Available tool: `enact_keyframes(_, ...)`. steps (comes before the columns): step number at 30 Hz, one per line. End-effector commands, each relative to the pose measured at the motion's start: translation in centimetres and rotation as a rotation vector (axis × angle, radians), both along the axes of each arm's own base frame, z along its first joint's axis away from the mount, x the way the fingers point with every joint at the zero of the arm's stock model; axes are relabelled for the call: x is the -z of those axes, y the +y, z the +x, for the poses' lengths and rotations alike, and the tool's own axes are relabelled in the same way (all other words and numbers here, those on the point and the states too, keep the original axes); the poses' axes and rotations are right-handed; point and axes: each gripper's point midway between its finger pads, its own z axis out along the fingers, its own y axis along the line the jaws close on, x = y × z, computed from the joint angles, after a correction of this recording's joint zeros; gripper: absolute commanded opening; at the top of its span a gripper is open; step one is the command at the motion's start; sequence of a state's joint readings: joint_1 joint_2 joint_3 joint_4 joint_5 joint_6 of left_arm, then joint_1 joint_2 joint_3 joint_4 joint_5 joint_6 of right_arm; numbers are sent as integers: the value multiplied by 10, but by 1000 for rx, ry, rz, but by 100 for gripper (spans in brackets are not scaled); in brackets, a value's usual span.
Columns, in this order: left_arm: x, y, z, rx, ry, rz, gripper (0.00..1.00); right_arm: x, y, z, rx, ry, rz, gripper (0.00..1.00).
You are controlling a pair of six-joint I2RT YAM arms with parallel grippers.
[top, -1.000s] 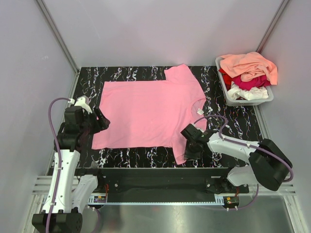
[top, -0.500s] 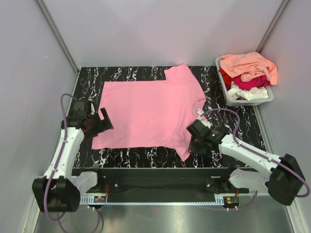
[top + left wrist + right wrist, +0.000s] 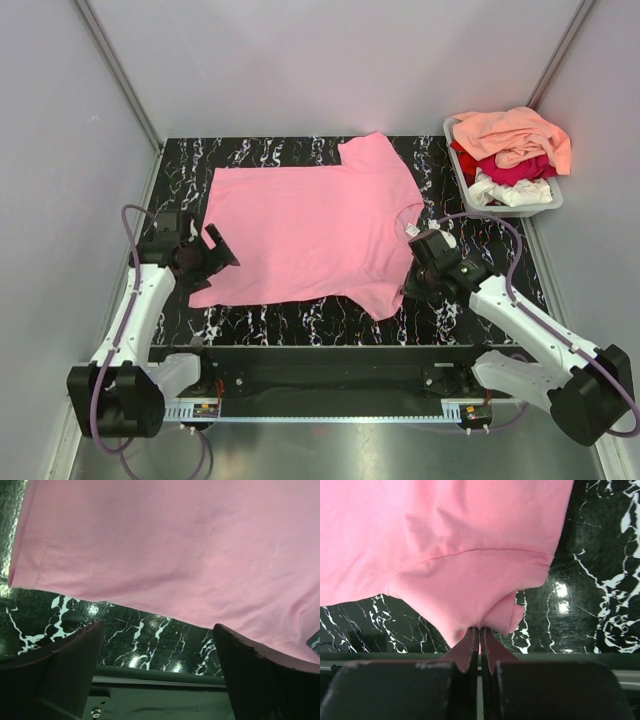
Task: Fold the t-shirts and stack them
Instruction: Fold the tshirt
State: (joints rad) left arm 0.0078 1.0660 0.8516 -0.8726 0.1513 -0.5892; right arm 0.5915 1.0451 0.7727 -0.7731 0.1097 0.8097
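Note:
A bubblegum pink t-shirt (image 3: 310,230) lies spread flat on the black marbled table (image 3: 300,322), neck and white label (image 3: 411,231) to the right. My right gripper (image 3: 412,290) is shut on the shirt's near right sleeve (image 3: 475,590) and holds its edge pinched well above the table. My left gripper (image 3: 218,258) is open and empty at the shirt's near left hem corner (image 3: 30,570), its fingers (image 3: 260,675) spread above it. Peach-orange (image 3: 515,135), crimson (image 3: 515,168) and white (image 3: 505,190) t-shirts lie heaped at the far right.
The heap of shirts fills a grey plastic tub (image 3: 520,208) at the table's far right corner. Grey walls close in the left, back and right sides. A black rail (image 3: 320,360) runs along the near table edge in front of the arm bases.
My right gripper has moved right and away from the near edge, pulling the pinched sleeve with it. My left gripper has dropped to the near left hem corner, still open.

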Motion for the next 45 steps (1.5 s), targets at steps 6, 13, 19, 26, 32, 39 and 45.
enact_keyframes(6, 33, 1, -33, -237, 72, -58, 84, -41, -23, 14, 53, -123, -35, 0)
enact_keyframes(13, 45, 16, -43, -337, 83, -1, 79, -29, -13, 16, 8, -104, -11, 0)
enact_keyframes(19, 52, 31, -30, -394, 66, 66, 76, -26, -8, 14, -33, -98, 6, 0)
enact_keyframes(26, 73, 41, -26, -436, 107, 118, 58, -27, -13, 5, -39, -103, 8, 0)
enact_keyframes(32, 87, 52, -29, -441, 151, 195, 58, -32, -13, 0, -31, -111, 34, 0)
enact_keyframes(39, 107, 59, -30, -448, 163, 237, 53, -33, -10, -3, -51, -110, 53, 0)
enact_keyframes(45, 124, 59, -28, -434, 171, 242, 20, -31, -11, -5, -37, -98, 54, 0)
